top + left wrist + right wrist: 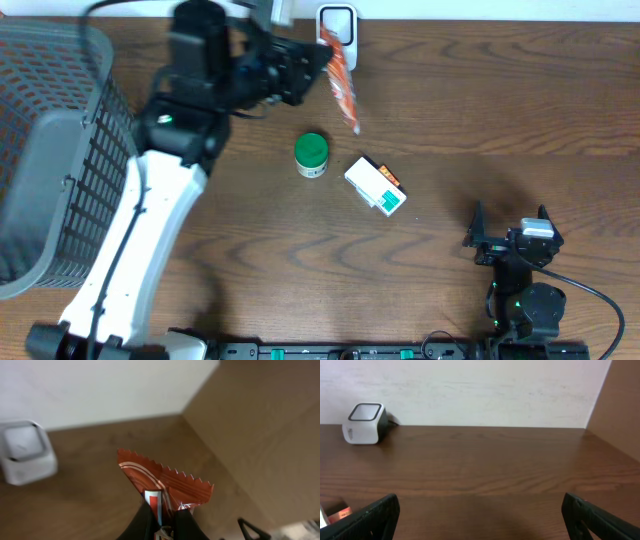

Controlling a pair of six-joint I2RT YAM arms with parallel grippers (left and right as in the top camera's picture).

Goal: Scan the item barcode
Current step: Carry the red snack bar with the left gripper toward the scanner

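Left gripper (165, 522) is clamped on one end of the orange snack packet (167, 482). It looks light, floppy and slick, so best held at the crimped seam. Right gripper (510, 235) is wide open and empty.

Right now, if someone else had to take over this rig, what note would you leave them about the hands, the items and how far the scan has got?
Left hand: shut on the orange snack packet, held up high, away from the white scanner at the far edge of the table.
Right hand: open, empty, at the near right.
Lying mid-table, not gripped: green-lidded jar and white box. Grey basket stands at the left.
Done: packet picked up.
Left: face its barcode to the scanner window; whether it has read cannot be told.
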